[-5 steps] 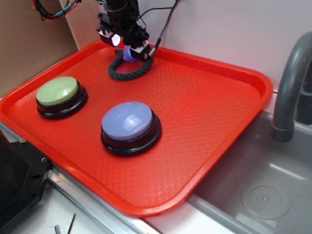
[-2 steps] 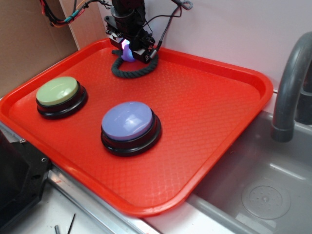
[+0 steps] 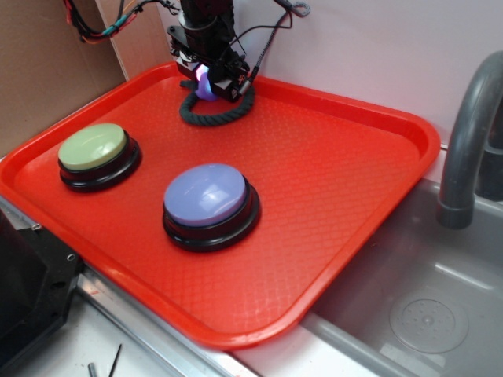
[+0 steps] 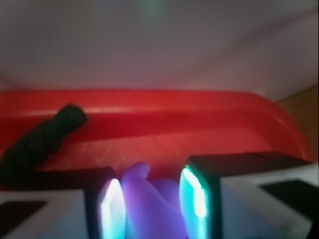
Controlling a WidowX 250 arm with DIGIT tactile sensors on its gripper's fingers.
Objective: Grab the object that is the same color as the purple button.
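A: Where do we stand on the grab?

B: Our claw (image 4: 147, 199) sits over the far edge of the tray (image 3: 354, 259), and the wrist view shows the purple lump (image 4: 149, 201) right between its two lit pads (image 4: 110, 204), which are closing on it from either side. So we have the claw closing on the lump.

A: Lifted yet?

B: We cannot tell whether it is clear of the tray; in the outer view it glows just above the rope (image 3: 216, 110) looped below the claw.

A: And the colour match?

B: It matches the purple button (image 3: 208, 196), well in front of the claw; the green button (image 3: 94, 147) is not our concern.

A: What is left?

B: We judge the pick not yet made; the claw must finish closing, then a clean raise remains, keeping the rope out of it.
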